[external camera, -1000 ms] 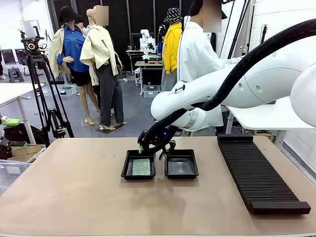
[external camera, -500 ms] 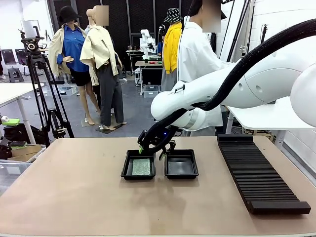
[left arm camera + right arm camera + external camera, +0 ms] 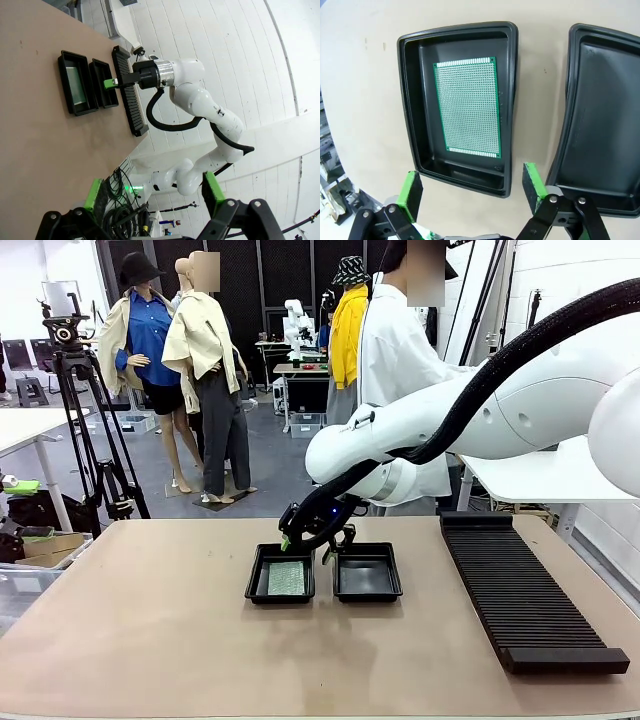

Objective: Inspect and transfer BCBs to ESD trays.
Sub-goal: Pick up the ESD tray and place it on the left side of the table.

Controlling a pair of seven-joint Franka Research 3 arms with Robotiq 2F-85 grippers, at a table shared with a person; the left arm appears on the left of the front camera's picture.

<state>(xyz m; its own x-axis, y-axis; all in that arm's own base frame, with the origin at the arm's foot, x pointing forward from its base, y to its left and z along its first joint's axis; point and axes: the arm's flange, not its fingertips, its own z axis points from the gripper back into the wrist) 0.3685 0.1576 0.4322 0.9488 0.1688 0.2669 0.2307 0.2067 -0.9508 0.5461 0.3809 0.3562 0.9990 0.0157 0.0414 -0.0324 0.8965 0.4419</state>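
Board (image 3: pixel 467 106) flat in tray (image 3: pixel 410 105) below open right jaws.

no readable text, no legible labels or numbers

Tan table with three black items on it
The table (image 3: pixel 140 640) bears two ESD trays near its middle, the left tray (image 3: pixel 255 580) just beside the right tray (image 3: pixel 367 578), not touching. A long ribbed rack (image 3: pixel 520 590) lies along its right side.

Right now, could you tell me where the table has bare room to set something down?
Free: the table left of the left tray holding the board, and the near strip before both trays. The right tray is empty. Crowded: the trays' far edges, under the open right claw; the gap to the rack is narrower.
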